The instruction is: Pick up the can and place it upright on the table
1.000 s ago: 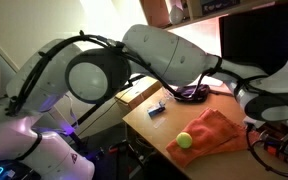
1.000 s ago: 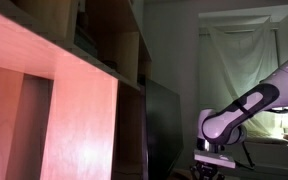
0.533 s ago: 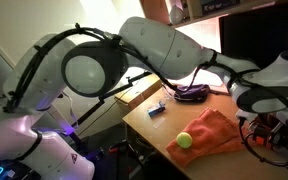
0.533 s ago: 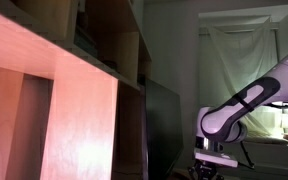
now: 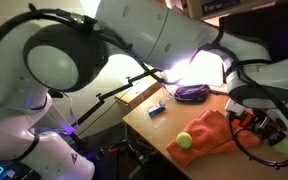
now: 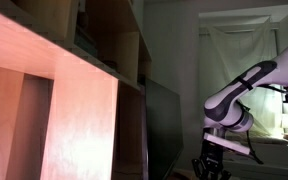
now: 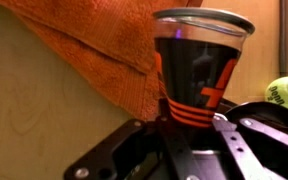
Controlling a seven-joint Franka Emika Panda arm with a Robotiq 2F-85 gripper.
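In the wrist view a dark can [image 7: 199, 70] with orange stripes and a silver rim sits between my fingers [image 7: 142, 135]. My gripper [image 7: 192, 128] is shut on its lower part, and the rim end points away from the wrist. Behind the can lie the light tan table [image 7: 44, 110] and an orange cloth [image 7: 104, 40]. In an exterior view my gripper [image 5: 267, 122] hangs over the right end of the table [image 5: 149, 125], next to the cloth [image 5: 212, 132]. The can itself is hard to make out there.
A yellow-green tennis ball [image 5: 185, 140] lies on the cloth; another ball [image 7: 287, 95] is close beside the gripper. A small blue object [image 5: 156, 110] and a black item [image 5: 191, 93] lie further back on the table. The arm [image 6: 234, 110] stands before a curtain.
The arm has swung, with its upper links now filling more of an exterior view. The wrist has moved higher over the table's right end.
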